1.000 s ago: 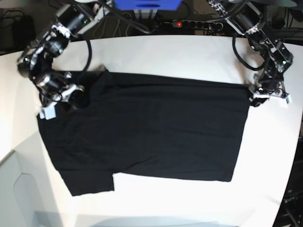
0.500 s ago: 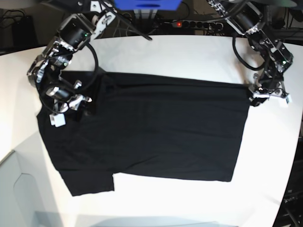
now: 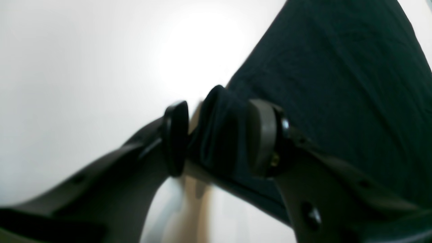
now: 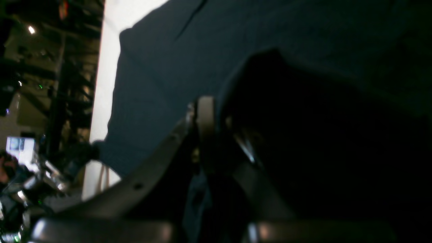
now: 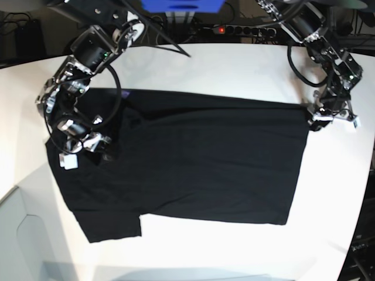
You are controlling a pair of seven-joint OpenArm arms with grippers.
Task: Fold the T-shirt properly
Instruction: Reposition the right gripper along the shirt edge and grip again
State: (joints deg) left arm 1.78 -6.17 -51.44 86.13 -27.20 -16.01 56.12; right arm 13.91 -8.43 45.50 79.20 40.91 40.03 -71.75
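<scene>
The black T-shirt lies spread plain side up on the white table. My right gripper is over the shirt's left part, shut on a lifted fold of cloth near the sleeve. In the right wrist view the gripper is half hidden by dark cloth. My left gripper is at the shirt's far right corner. In the left wrist view the gripper has a bunched fold of the shirt between its pads. A thin purple sliver shows at the far left edge.
A power strip with a red light, a blue box and cables sit behind the table's far edge. A grey surface adjoins the table at the front left. The table's right edge runs close to my left gripper.
My right gripper has moved toward the front and a little right, pulling the shirt's far left part with it. The left gripper and the right corner have stayed in place.
</scene>
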